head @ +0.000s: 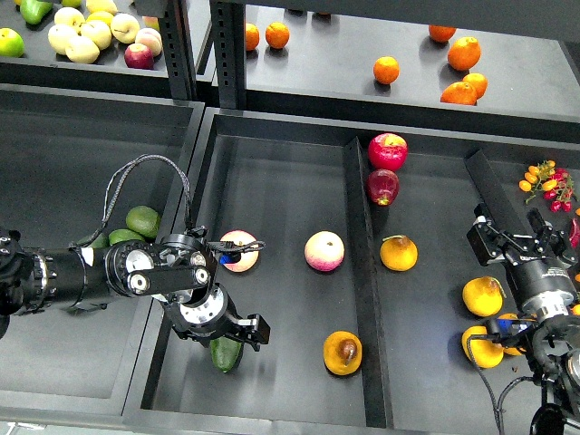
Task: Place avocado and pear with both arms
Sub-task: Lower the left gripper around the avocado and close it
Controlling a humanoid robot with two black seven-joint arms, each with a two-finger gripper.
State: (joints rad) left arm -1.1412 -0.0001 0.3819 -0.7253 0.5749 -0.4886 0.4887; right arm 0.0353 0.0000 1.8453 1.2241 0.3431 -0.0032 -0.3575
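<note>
Left gripper (237, 340) low in the tray (272, 403), fingers open over the avocado (226, 354) at the tray's near-left corner. Right gripper (507, 237) hangs over the right compartment; its fingers are apart. Pear (343, 352) lies just right of the avocado, clear of it. Two pink-yellow apples (324, 250) sit farther back. Divider (359, 272) separates the yellow fruits (399, 253) and red apples (387, 150).

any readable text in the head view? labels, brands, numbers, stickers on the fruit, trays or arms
None readable.
No sticker or label shows on the avocado or the pear.
No print shows on the left hand or the right hand.
No lettering shows on the tray divider.
</note>
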